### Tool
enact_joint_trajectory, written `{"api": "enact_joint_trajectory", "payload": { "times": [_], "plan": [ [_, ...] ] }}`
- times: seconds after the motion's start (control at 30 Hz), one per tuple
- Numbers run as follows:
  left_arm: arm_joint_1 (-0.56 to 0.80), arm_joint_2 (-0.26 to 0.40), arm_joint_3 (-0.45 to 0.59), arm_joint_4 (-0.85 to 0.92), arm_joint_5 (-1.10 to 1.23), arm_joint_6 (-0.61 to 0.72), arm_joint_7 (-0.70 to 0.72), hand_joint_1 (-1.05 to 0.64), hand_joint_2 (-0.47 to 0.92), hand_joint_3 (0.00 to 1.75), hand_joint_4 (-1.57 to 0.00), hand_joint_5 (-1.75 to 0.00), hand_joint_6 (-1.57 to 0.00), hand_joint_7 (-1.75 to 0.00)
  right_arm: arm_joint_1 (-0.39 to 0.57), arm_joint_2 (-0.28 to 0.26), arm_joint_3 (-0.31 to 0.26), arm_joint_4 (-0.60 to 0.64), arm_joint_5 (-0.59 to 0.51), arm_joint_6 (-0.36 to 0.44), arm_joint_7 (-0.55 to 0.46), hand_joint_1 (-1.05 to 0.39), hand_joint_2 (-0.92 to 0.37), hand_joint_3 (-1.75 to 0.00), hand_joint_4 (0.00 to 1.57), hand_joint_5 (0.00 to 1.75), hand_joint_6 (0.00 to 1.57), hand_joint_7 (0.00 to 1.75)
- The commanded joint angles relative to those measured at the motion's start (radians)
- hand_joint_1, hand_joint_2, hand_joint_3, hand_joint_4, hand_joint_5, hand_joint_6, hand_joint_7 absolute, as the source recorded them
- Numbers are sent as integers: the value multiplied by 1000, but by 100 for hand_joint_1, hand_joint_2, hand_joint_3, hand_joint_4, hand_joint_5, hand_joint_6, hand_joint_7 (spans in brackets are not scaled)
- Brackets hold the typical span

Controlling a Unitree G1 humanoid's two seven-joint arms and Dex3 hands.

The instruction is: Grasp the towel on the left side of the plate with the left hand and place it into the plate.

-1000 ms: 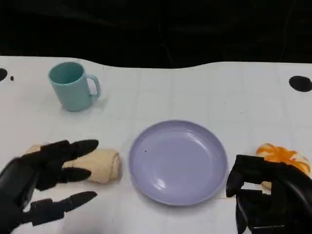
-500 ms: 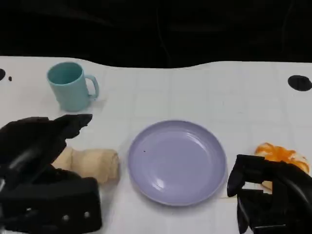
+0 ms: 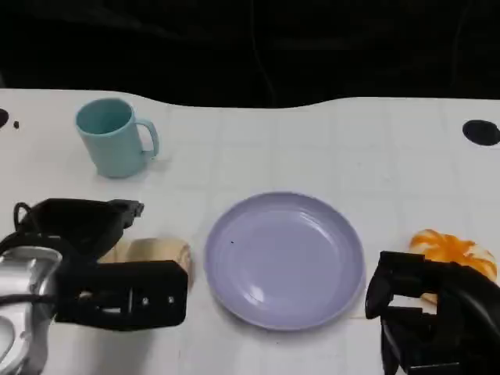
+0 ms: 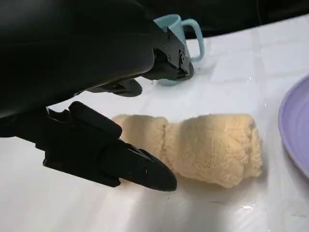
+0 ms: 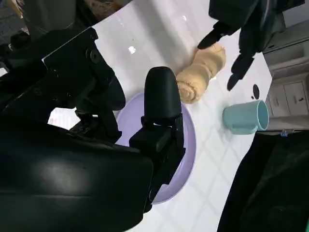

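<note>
Since the earlier frames the left hand (image 3: 86, 258) has swung in over the towel (image 3: 156, 254), so that from the head its silver wrist and black shell now cover most of the roll, where a second ago the fingers (image 4: 120, 162) lay spread across it.

Largest first: the white bench (image 3: 312, 148) carries everything. On it the lavender plate (image 3: 285, 258) sits at the middle with nothing in it. The left hand hangs over the towel with its fingers apart, one below the roll and others above it in the wrist view; whether any of them touches the cloth I cannot tell. The right hand (image 3: 426, 316) rests near the plate's right edge, fingers curled in, holding nothing. The beige rolled towel (image 4: 207, 147) lies flat on the bench just to the left of the plate, apart from its rim. A teal mug (image 3: 113, 137) stands upright behind the towel, handle toward the right. An orange and white object (image 3: 453, 250) lies just beyond the right hand.
</note>
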Motion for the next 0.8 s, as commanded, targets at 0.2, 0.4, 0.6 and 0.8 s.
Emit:
{"api": "enact_joint_trajectory", "payload": {
  "times": [0.2, 0.4, 0.6, 0.8],
  "plan": [
    [-78, -75, -57, 315, -31, -43, 69, -57, 92, 3, -40, -6, -32, -2, 1, -12, 5, -13, -10, -2, -7, 8, -48, -144, 82, 175, 67, 163],
    [-77, -85, -60, 400, -76, -107, 143, -39, 92, 18, -53, -10, -47, -6, 0, -17, 7, -17, -14, -3, -6, 8, -47, -144, 81, 175, 67, 163],
    [-57, -77, -42, 437, -92, -194, 344, -30, 92, 10, -80, -119, -114, -10, -2, -20, 11, -20, -18, 2, -6, 8, -48, -144, 81, 175, 66, 163],
    [-48, -67, -33, 423, -75, -213, 452, -30, 92, 29, -77, -174, -53, -162, -2, -17, 11, -17, -18, -2, -5, 9, -48, -144, 81, 175, 66, 163]
  ]
}}
